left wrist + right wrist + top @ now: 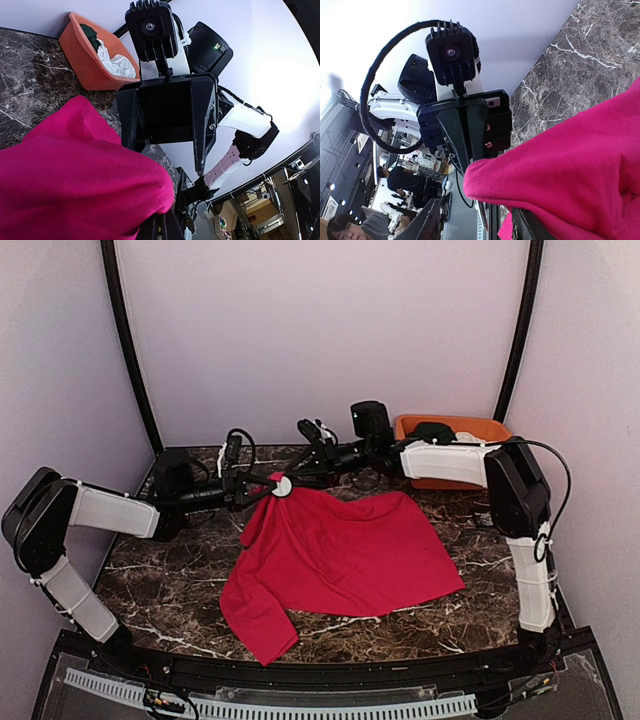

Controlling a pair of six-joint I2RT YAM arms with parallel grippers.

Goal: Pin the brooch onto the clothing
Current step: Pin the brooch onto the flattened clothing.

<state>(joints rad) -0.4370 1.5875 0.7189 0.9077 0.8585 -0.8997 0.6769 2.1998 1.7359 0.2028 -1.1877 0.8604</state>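
Note:
The red T-shirt [350, 550] lies spread on the marble table, with its far left corner lifted off the surface. A round white brooch [282, 486] sits on that raised corner, between the two grippers. My left gripper [262, 490] is shut on the raised fold of the shirt. In the left wrist view the cloth [75, 175] drapes over its closed fingers [161, 227] and hides the brooch. My right gripper [298, 478] faces it with jaws partly open, around the fold [580, 165] without gripping. A thin edge-on strip shows between its fingers [427, 220].
An orange basket [450, 425] holding dark green and white garments stands at the back right, behind the right arm. It also shows in the left wrist view [75, 35]. Straight black frame posts rise at both back corners. The shirt's sleeve hangs toward the table's front edge.

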